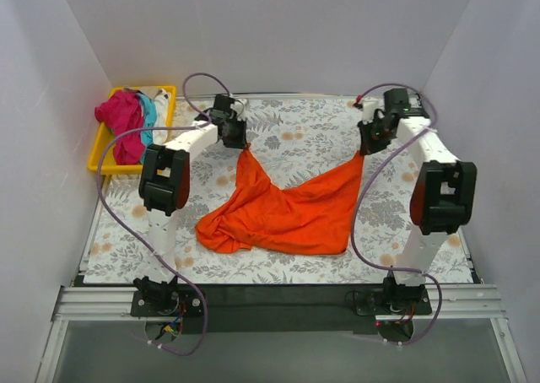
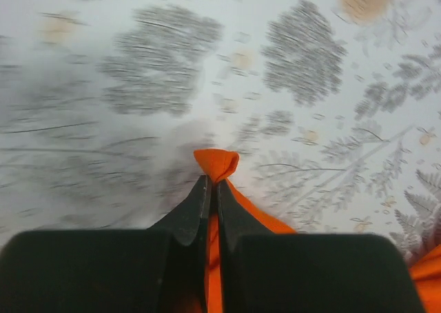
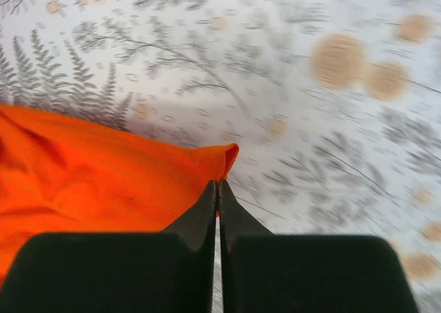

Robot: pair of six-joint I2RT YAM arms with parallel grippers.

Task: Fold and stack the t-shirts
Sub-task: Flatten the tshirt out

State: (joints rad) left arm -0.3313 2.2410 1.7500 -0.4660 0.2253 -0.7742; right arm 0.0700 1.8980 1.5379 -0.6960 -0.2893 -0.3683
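Observation:
The orange t-shirt [image 1: 287,210] hangs stretched between both grippers over the floral cloth, its lower part bunched on the table at the left. My left gripper [image 1: 243,144] is shut on one corner of it; the cloth pokes out past the tips in the left wrist view [image 2: 216,163]. My right gripper [image 1: 364,151] is shut on the other corner, which shows in the right wrist view [image 3: 219,158]. Magenta [image 1: 121,126], teal [image 1: 148,117] and white [image 1: 161,105] shirts lie heaped in the yellow tray [image 1: 99,165] at the far left.
The floral tablecloth [image 1: 304,134] covers the table. White walls close in at the back and both sides. The arm bases stand on a black rail [image 1: 278,294] at the near edge.

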